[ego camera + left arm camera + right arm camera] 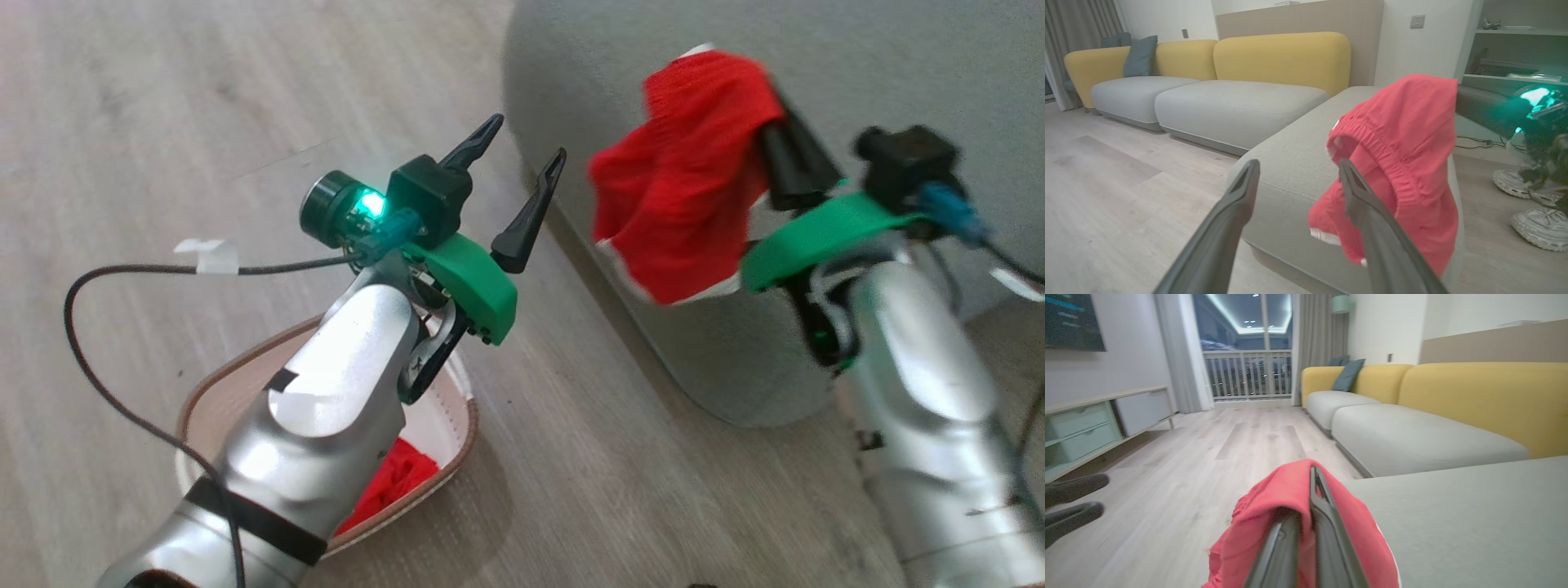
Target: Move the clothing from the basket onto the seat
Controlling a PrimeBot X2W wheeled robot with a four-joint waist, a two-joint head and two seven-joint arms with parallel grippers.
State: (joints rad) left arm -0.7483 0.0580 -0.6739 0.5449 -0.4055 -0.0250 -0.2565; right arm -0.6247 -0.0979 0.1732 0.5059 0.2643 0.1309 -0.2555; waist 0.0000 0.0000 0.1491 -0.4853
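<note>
My right gripper [782, 135] is shut on a red garment of the clothing [686, 196], which hangs off its fingers over the front edge of the grey-green seat [882, 57]. In the right wrist view the cloth [1274, 506] drapes over both closed fingers [1323, 522], with the seat [1461, 506] just to the right. My left gripper [530, 135] is open and holds nothing, raised above the basket [461, 445]. More red clothing [400, 478] lies in the basket, partly hidden by my left forearm. The left wrist view looks between its spread fingers [1237, 204] at the hanging garment [1412, 163].
Pale wood floor surrounds the seat. A sofa with yellow backs [1282, 57] and grey cushions stands beyond it. A low cabinet [1094, 424] lines the left wall. White shoes [1535, 224] rest on the floor past the seat. A dark cable [122, 269] trails from my left wrist.
</note>
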